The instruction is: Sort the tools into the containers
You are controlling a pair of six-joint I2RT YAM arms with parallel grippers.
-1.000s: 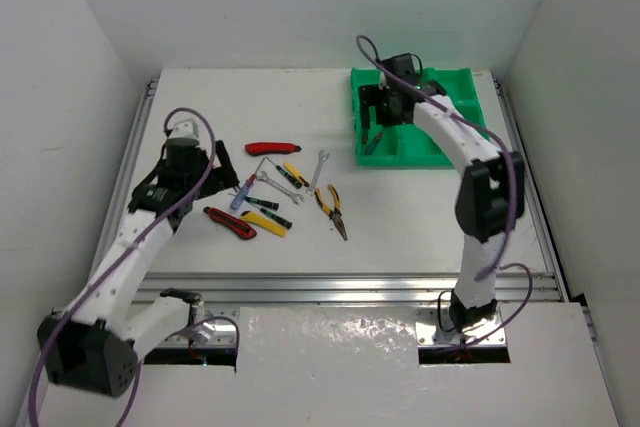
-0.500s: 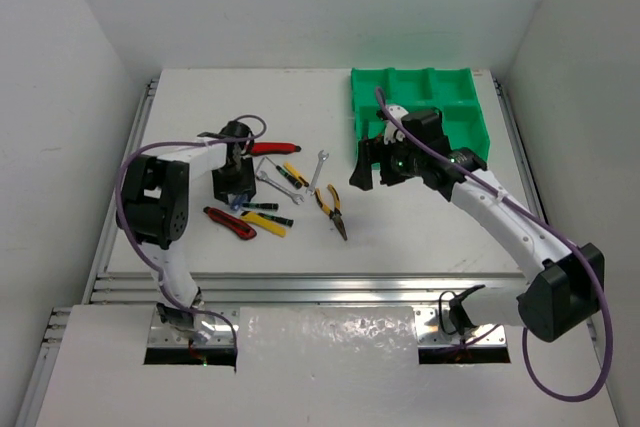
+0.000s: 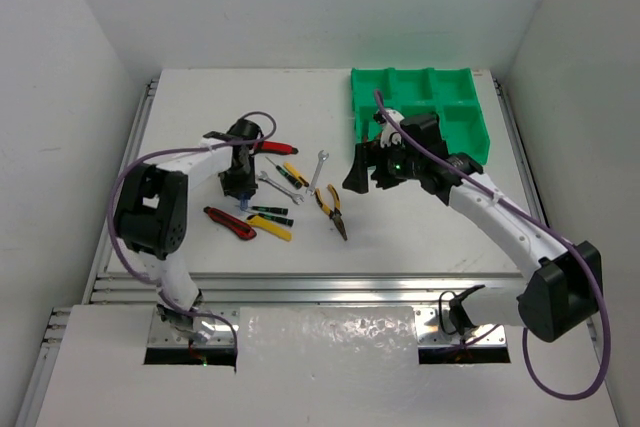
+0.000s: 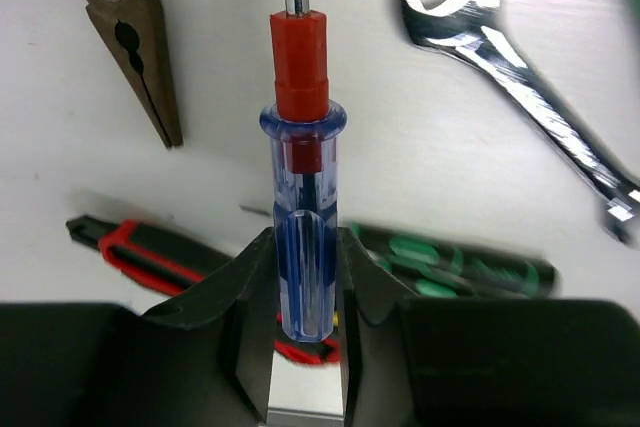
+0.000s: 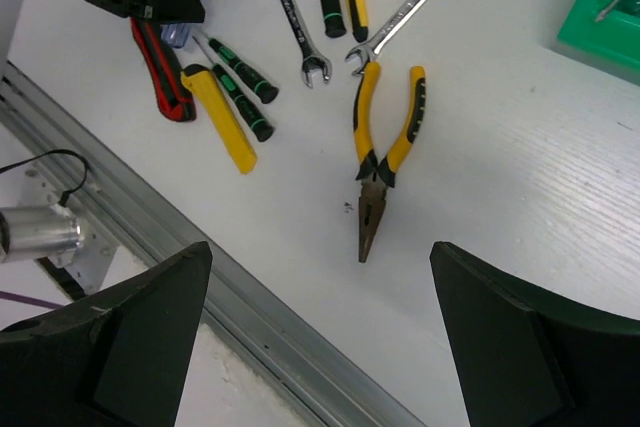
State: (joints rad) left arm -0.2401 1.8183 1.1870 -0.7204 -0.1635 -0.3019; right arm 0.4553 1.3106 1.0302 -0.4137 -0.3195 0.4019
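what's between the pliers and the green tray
Only bare table between pliers and tray, per the right wrist view; the right gripper hovers above it.

White table (image 3: pixel 430 237), plain white walls (image 3: pixel 300 7) on three sides

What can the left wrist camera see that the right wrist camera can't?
Only the left wrist view shows the green-handled pliers. Only the right wrist view shows a corner of the green tray, the metal rail at the table's edge and the yellow-handled pliers. Both show the left gripper clamped on the blue screwdriver handle, a silver wrench and a green-and-black screwdriver.
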